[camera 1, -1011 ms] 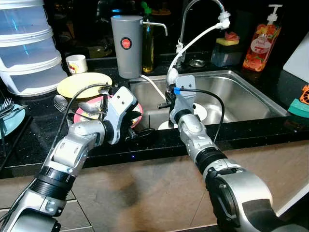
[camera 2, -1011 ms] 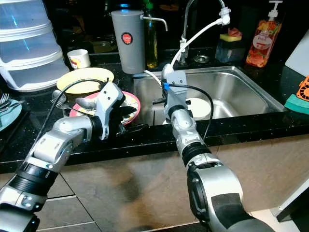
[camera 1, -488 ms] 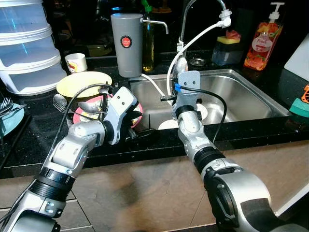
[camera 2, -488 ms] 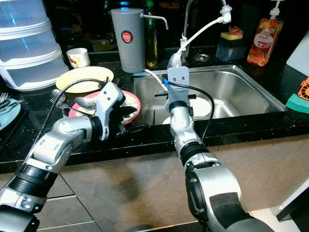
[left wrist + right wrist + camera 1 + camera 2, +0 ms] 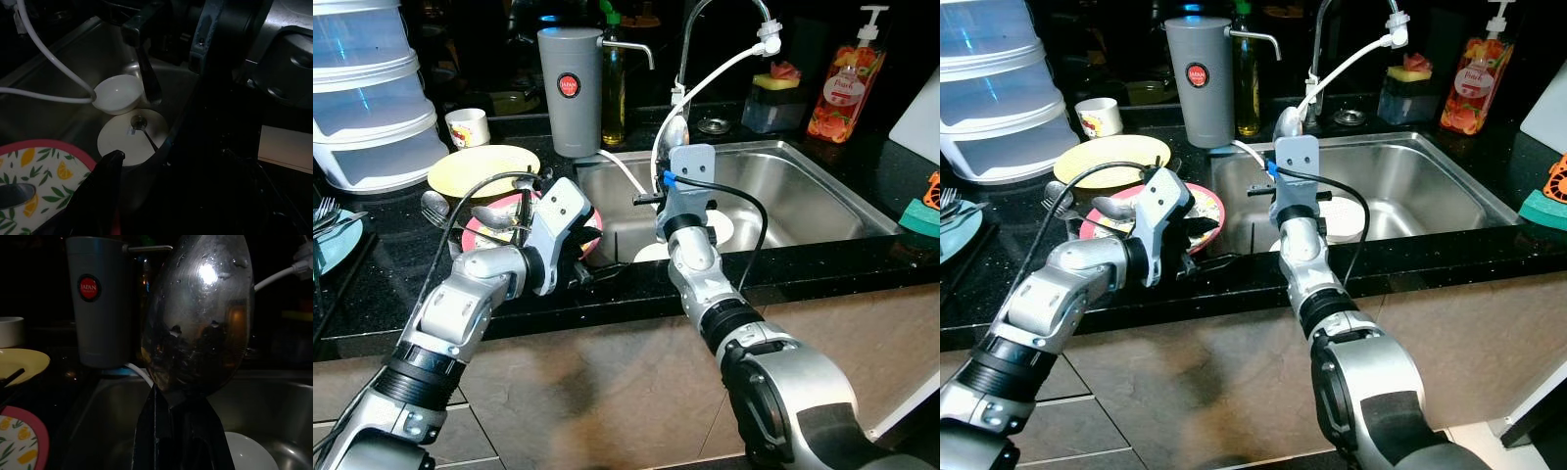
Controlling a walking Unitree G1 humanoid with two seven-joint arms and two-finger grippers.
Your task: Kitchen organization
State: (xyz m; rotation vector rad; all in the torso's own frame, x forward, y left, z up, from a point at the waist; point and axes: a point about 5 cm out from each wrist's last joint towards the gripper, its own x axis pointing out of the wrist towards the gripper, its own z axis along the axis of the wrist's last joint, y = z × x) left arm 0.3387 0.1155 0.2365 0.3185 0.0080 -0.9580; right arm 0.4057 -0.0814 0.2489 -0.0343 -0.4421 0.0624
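The right gripper [image 5: 178,431] is raised over the near left part of the sink [image 5: 822,201], its fingers pinching the handle of a wet metal spoon [image 5: 198,313] whose bowl stands upright above them; in the head views the spoon bowl [image 5: 674,130] shows just above the wrist camera block. The left gripper [image 5: 592,269] hovers just above the black counter [image 5: 372,294] at the sink's near left corner, beside a red-rimmed lemon-print plate [image 5: 592,223]; whether its fingers are spread or closed cannot be told. In the sink lie a white bowl [image 5: 116,94] and a white saucer [image 5: 132,137] carrying a second small spoon [image 5: 142,128]. Behind the red plate sits a yellow plate [image 5: 484,168], with a small cup [image 5: 468,127] beyond it. A grey dispenser [image 5: 570,90] and a tap [image 5: 720,29] with a white hose stand at the back edge. A soap bottle [image 5: 845,86] stands at the far right.
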